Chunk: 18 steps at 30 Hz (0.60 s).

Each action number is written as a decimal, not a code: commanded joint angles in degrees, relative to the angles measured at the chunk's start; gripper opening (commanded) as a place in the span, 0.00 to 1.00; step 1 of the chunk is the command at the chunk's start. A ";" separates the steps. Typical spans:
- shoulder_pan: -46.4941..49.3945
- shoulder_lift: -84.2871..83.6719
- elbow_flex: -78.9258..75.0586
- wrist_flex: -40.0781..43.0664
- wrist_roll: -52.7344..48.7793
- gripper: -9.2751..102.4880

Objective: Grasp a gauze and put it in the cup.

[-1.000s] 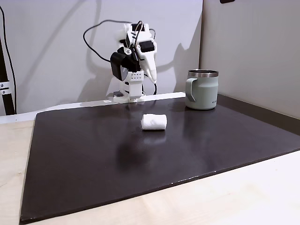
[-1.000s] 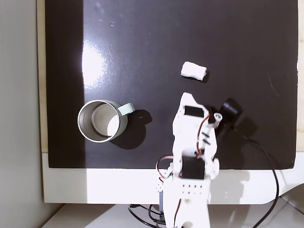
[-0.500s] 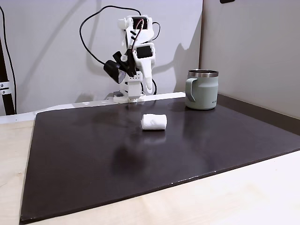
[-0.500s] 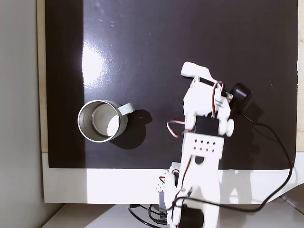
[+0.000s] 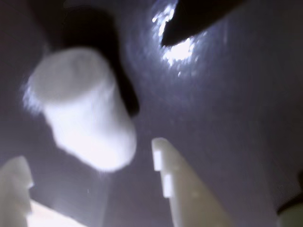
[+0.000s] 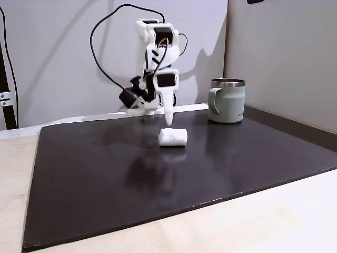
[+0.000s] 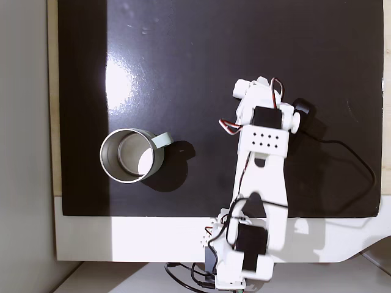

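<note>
On the dark mat (image 6: 105,174), parted jaws (image 5: 90,163) hover over the gauze (image 6: 172,137), cup (image 6: 227,100) well apart.

Wrist view: rides on the arm, looks steeply down at the dark mat (image 5: 227,118) from very close; picture blurred, the claw (image 5: 90,175) enters from the bottom edge.

A fixed view: low, at the table's (image 6: 274,221) front edge, faces across the mat toward the arm (image 6: 158,58) and back wall, mid distance.

Another fixed view: straight down from above, arm base at bottom.

Both fixed views share the mat, arm, cup (image 6: 228,100) (image 7: 131,155) and gauze (image 6: 172,137) (image 7: 241,88).
</note>
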<state>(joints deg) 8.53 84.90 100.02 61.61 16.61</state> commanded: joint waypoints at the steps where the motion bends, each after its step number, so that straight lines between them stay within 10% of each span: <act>1: -0.26 -3.16 -5.62 0.44 0.88 0.34; 18: 0.53 -17.58 -12.04 -0.26 2.72 0.23</act>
<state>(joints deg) 8.88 67.50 90.18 62.40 19.16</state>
